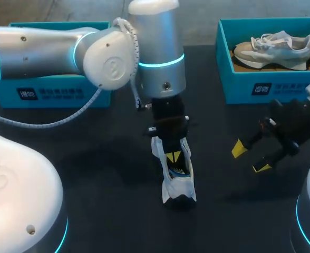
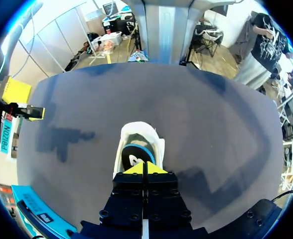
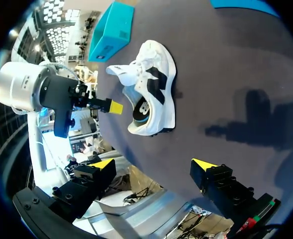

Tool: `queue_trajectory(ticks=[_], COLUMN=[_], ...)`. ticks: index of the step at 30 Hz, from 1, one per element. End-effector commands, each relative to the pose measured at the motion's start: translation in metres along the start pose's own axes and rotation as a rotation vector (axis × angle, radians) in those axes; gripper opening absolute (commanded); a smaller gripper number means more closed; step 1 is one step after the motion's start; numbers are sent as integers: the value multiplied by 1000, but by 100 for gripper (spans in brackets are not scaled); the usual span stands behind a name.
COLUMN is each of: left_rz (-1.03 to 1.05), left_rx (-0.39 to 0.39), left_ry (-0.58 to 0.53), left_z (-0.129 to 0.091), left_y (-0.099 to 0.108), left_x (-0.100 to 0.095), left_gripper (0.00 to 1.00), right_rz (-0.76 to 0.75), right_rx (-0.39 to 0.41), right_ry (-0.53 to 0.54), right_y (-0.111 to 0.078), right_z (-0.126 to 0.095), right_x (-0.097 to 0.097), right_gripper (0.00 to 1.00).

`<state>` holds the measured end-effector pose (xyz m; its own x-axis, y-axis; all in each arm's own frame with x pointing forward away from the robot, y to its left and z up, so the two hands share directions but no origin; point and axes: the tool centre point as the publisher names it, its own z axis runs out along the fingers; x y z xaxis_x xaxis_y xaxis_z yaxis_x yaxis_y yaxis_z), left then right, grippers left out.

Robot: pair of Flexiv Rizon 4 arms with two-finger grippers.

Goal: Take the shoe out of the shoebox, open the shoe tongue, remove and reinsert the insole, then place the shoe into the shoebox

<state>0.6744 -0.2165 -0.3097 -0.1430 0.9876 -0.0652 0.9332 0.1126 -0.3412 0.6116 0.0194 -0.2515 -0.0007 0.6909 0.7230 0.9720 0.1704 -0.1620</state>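
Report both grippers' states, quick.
Left gripper: closed over the white shoe's opening; whether it holds anything cannot be told.
Right gripper: open, empty.

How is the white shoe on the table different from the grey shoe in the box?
The white shoe stands on the table; the grey shoe sits in the blue box. The white shoe has black patches; the grey shoe is grey and white. Both are laced sneakers.
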Motion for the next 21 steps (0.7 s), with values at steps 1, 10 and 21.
queue_trajectory(ticks=[1, 10, 21], left_rz=[20, 108, 142], left_rx=[1, -4, 17], left_ry=[44, 113, 194], left_z=[6, 24, 39], left_y=[4, 2, 1], left_x=[-9, -11, -5], left_gripper=[0, 0, 0], right_rz=[6, 7, 7], right_rx=[-9, -7, -7], right_ry=[-4, -7, -7], right_y=[-6, -6, -6], right_z=[-7, -7, -7], right_x=[-3, -4, -4], right_gripper=[100, 100, 100])
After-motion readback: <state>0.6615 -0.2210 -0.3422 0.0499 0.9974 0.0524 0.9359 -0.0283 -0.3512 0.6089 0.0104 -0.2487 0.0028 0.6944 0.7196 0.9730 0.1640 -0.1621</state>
